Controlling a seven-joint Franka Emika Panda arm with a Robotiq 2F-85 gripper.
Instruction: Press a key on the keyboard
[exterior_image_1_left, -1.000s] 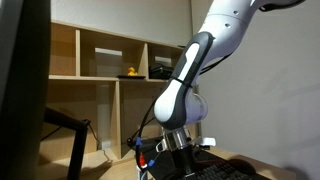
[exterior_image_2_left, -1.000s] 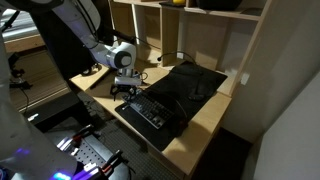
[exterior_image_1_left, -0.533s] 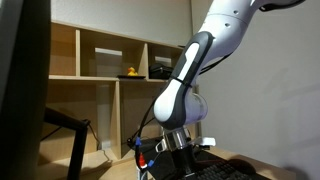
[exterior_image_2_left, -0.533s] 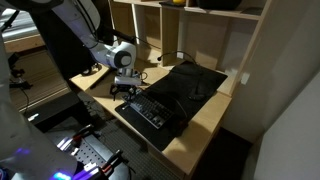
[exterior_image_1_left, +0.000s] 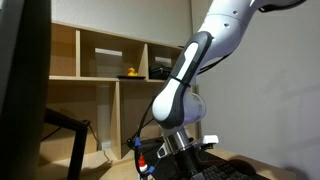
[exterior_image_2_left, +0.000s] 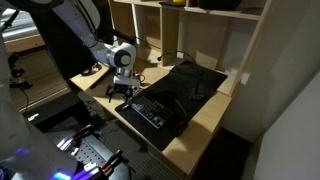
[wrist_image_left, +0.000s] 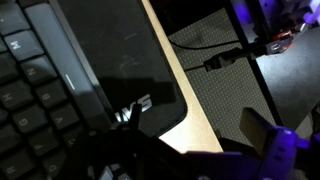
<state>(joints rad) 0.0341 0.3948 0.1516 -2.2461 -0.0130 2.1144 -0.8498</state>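
Gripper: the gripper (exterior_image_2_left: 123, 92) hangs low over the near-left end of the keyboard (exterior_image_2_left: 150, 112) in an exterior view. Its jaws stand wide apart, and the wrist view shows only a blurred dark mass along the bottom edge.
Keyboard: it lies flat on the wooden desk (exterior_image_2_left: 205, 120), along the front side, with a black pad (exterior_image_2_left: 192, 82) under it. In the wrist view its keys (wrist_image_left: 28, 95) fill the left side, and the glossy pad (wrist_image_left: 120, 50) runs beside them.
Change: almost none. Against the pictures of a second and half a second ago, the arm (exterior_image_1_left: 185, 80) holds nearly the same pose. At most the gripper (exterior_image_1_left: 177, 150) has tipped or shifted a little at the wrist (too slight to call a descent).
Meaning for the task: judging from this, the arm is still lining up over the keys and not yet pressing. No contact with a key can be made out in any view.
Next move: probably a short, straight push down onto one key, then a lift.
Risk: a broad fingertip may catch two neighbouring keys, since they sit close together.
Surroundings: cables (wrist_image_left: 225, 62) lie on the dark floor past the desk edge (wrist_image_left: 200, 100). A yellow duck (exterior_image_1_left: 129, 72) sits on a shelf (exterior_image_1_left: 100, 52) well apart from the work.
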